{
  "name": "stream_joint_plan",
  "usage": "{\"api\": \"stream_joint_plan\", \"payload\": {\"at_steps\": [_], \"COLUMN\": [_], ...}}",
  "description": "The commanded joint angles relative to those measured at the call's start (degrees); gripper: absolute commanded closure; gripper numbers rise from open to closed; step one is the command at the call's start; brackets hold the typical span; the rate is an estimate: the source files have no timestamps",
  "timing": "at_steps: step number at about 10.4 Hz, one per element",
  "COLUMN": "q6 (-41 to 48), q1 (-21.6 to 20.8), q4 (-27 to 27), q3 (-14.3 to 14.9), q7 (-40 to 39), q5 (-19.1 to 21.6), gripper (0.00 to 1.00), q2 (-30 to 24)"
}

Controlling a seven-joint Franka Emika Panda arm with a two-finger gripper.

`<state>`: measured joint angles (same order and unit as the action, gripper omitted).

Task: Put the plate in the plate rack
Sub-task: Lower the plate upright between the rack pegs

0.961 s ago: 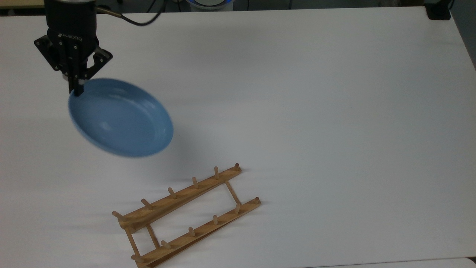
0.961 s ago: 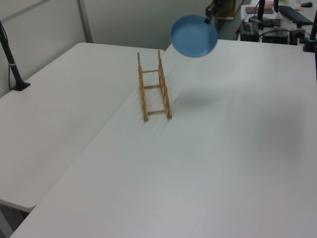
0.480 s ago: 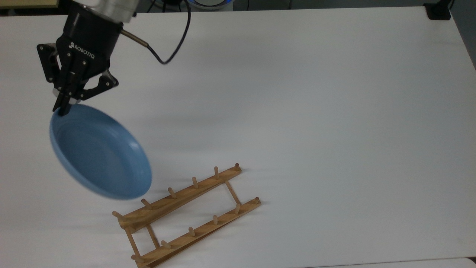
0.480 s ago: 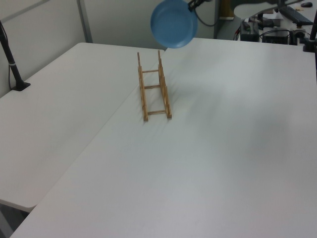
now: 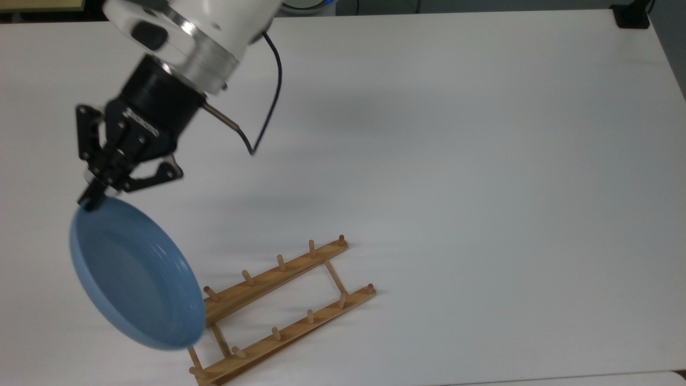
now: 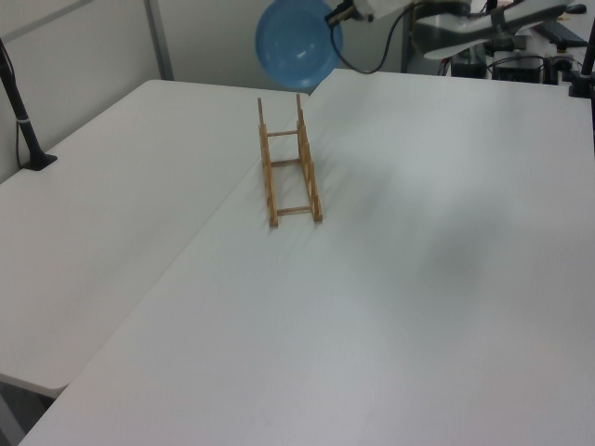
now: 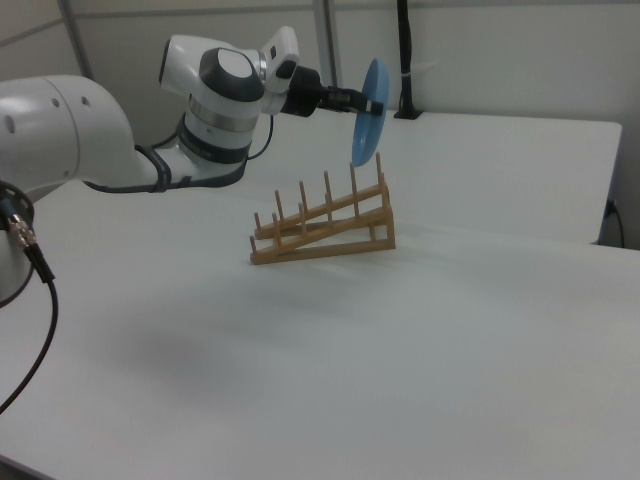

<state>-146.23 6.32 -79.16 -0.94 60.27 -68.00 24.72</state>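
Note:
The light-blue plate (image 5: 136, 279) hangs in the air, tilted nearly on edge, held by its rim. My gripper (image 5: 92, 201) is shut on that rim at the plate's upper edge in the top view. The wooden plate rack (image 5: 273, 308) lies on the white table, and the plate covers its left end in the top view. In the right view the plate (image 7: 369, 112) stands almost upright above the rack's (image 7: 325, 225) far end, clear of the pegs. In the left view the plate (image 6: 297, 44) floats above and behind the rack (image 6: 290, 163), with the gripper (image 6: 332, 18) at its right rim.
The white table (image 5: 455, 161) stretches wide to the right of the rack in the top view. A second white table (image 6: 102, 204) adjoins at the left view's left. A black post (image 7: 404, 60) stands at the far edge in the right view. A black cable (image 5: 268, 96) loops from the wrist.
The arm has carried the plate from beside the rack toward its end, lower in the top view, and tipped it steeper, closer to upright. The rack has not moved.

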Motion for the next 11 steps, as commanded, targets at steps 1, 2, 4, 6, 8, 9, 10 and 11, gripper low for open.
{"api": "stream_joint_plan", "payload": {"at_steps": [1, 2, 4, 6, 8, 9, 10, 11], "q6": [-0.63, -0.63, -0.46, -0.19, -0.02, -0.11, -0.02, -0.11], "q1": [-2.1, -2.19, -2.98, -3.07, -3.16, -3.16, -3.07, -2.99], "q4": [4.54, 4.54, 4.54, 4.11, 3.76, 3.58, 3.06, 2.88], "q3": [1.02, 0.68, 0.59, 0.59, 0.59, 0.59, 0.59, 0.5], "q7": [9.05, 11.77, 16.09, 18.91, 19.45, 19.45, 19.45, 19.53], "q5": [-10.19, -13.44, -18.99, -23.65, -25.69, -26.22, -27.27, -28.15], "gripper": [1.0, 1.0, 1.0, 1.0, 1.0, 1.0, 1.0, 1.0], "q2": [4.19, 4.72, 5.95, 6.83, 7.89, 8.59, 8.77, 8.86]}}
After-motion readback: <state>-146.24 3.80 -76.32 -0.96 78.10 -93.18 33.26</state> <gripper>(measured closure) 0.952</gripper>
